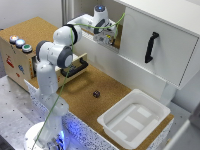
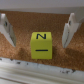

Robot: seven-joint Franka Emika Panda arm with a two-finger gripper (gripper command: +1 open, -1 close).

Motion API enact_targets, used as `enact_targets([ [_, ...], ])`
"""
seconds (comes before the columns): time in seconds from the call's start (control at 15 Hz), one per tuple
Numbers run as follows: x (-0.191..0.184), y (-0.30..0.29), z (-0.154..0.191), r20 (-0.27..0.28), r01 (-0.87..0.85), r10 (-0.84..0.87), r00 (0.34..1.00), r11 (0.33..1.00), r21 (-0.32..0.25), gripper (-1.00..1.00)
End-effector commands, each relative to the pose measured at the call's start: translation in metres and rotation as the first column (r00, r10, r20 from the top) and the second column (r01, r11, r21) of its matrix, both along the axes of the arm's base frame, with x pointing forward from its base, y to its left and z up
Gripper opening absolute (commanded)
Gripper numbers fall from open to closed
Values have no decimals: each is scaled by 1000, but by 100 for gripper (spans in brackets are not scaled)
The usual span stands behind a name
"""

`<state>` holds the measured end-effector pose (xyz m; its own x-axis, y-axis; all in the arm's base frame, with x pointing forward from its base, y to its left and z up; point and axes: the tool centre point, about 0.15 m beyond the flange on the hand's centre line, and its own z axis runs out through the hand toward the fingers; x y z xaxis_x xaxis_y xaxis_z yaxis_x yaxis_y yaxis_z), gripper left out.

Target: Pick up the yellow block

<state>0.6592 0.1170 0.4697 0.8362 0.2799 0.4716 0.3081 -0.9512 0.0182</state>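
Your yellow block [image 2: 41,44] sits on a brown cork surface [image 2: 30,22], squarely between the fingers [image 2: 69,27], touching neither. Dark marks on its faces. Fingers [image 1: 107,38] released, spread wide either side. In the exterior view a small dark cube [image 1: 96,93] lies on the desk [image 1: 80,90], near a white tray [image 1: 133,117].

This is a robotics lab bench. A white robot arm [image 1: 52,55] is bolted to a perforated metal plate [image 1: 12,107], the kind used for mounting test rigs. The desk [image 1: 85,92] has a cork top. A wooden box [image 1: 17,57] with large coloured push buttons [image 1: 19,43], a white cabinet [image 1: 160,42] with a black handle and a white plastic tray [image 1: 134,117] stand as props.
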Motion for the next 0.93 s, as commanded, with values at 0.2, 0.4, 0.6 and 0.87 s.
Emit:
enact_targets([
  [0.2,23,2,-5,-92,-36,39,995,998,42,-100],
  [0.4,15,0,-9,-103,-29,34,994,998,54,-100],
  [0.6,2,-5,-6,-94,-18,23,995,998,59,-100],
  [0.87,-17,-17,-8,-74,21,-18,997,999,38,-100],
])
